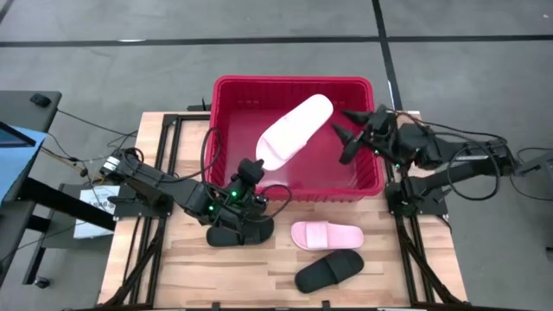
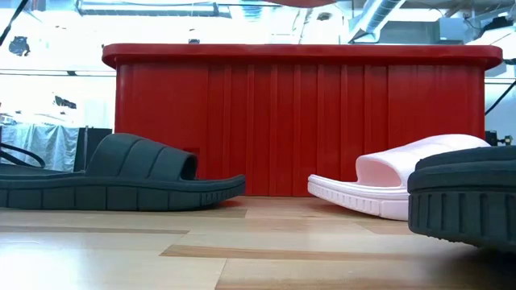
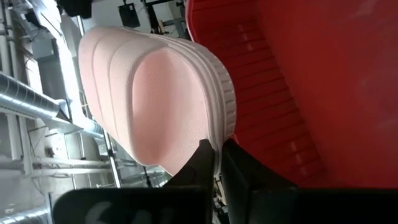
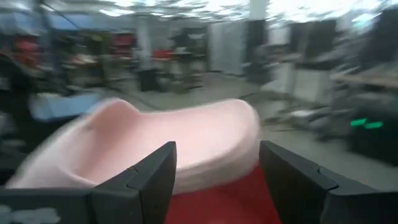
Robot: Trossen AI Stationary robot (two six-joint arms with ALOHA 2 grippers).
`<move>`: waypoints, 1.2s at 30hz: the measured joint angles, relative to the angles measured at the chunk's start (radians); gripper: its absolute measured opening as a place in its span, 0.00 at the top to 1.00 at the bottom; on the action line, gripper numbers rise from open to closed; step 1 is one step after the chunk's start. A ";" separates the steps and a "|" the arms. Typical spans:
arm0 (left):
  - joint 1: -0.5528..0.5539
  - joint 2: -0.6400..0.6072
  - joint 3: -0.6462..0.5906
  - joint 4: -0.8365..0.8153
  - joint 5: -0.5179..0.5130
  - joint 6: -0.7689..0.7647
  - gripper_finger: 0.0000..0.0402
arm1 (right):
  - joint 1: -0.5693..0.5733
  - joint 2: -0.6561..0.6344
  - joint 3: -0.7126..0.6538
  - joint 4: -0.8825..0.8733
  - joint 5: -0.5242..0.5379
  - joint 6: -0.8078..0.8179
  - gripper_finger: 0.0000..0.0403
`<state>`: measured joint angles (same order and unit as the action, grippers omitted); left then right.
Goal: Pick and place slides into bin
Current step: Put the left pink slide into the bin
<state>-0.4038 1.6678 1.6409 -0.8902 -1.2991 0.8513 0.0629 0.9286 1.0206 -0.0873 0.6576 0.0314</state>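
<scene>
The wooden bench (image 1: 207,276) has a black metal frame (image 1: 164,138) along its sides. At 9 o'clock from it stands a dark side table (image 1: 22,186). The grey floor (image 1: 130,60) has dark lines (image 1: 173,40).

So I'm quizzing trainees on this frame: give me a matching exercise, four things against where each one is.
Things:
1. raised pink slide
2. second pink slide
3. left gripper
4. right gripper

Places:
A. flat on the table in front of the bin
B. open, over the bin's right side
C. above the bin, held by one end
D. shut on a slide's edge at the bin's front wall

Pairs: 1-C, 2-A, 3-D, 4-B
</scene>
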 joint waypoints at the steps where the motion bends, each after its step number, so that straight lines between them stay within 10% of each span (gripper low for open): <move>1: 0.000 0.000 0.000 0.000 0.000 0.000 1.00 | -0.023 -0.001 0.006 -0.015 -0.053 0.030 0.45; 22: -0.001 0.001 0.000 0.000 -0.033 0.029 1.00 | -0.344 0.001 0.013 -0.065 -0.495 0.278 0.45; 36: 0.000 0.001 0.000 -0.001 -0.017 0.041 1.00 | -0.399 0.086 0.015 -0.023 -0.604 0.305 0.45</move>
<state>-0.4040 1.6684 1.6409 -0.8916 -1.3165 0.8925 -0.3360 1.0146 1.0351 -0.1101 0.0541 0.3363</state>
